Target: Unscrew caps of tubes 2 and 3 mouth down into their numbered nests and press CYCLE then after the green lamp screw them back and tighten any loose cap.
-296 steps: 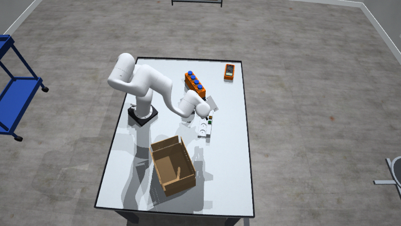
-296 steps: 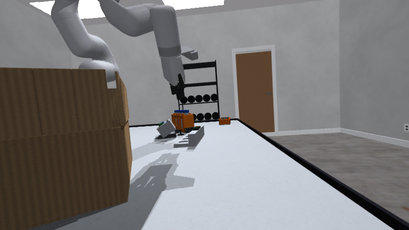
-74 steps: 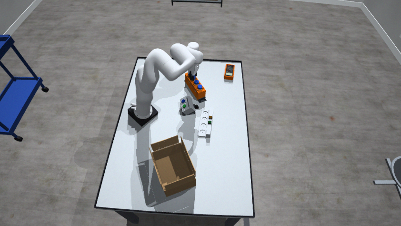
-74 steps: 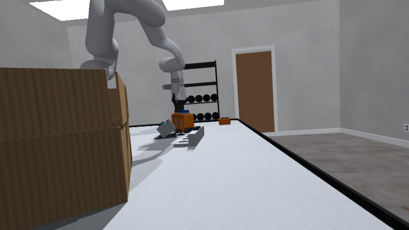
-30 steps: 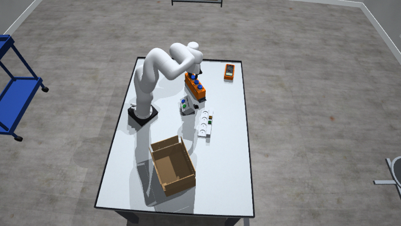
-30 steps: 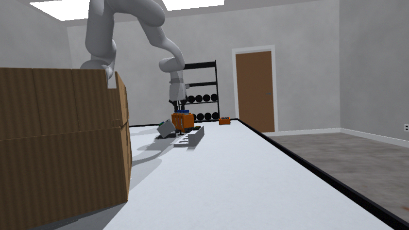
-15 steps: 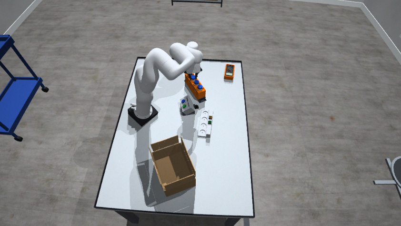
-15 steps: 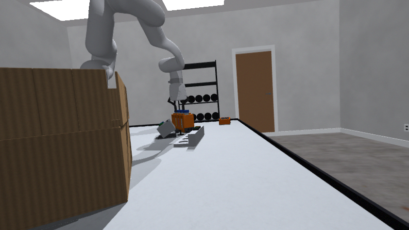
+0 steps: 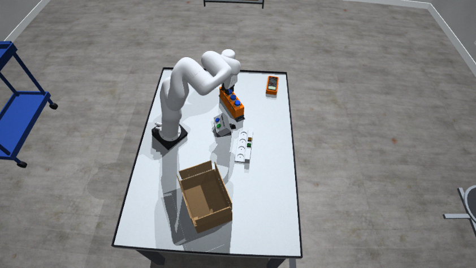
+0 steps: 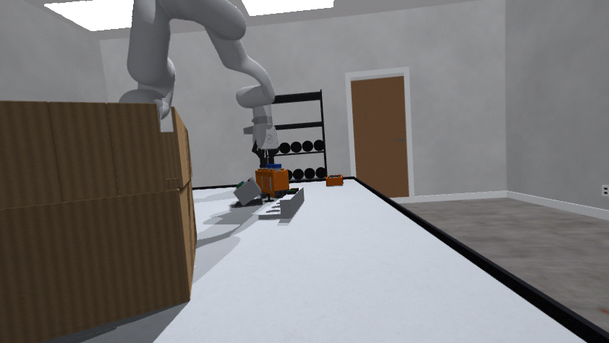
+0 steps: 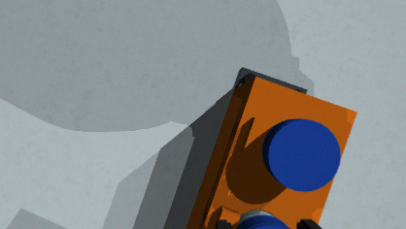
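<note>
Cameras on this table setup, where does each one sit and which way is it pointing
Top: high above the room, angled down on the white table; shows the whole arm, its gripper on a cap at the orange decapping station.
Exterior: low at the table's end beside the cardboard box, facing along it toward the door; shows the upper arm and gripper.
Wrist: on the arm, looking straight down at a neighbouring blue cap; no fingers visible.
Shared: all three show the decapping station.
</note>
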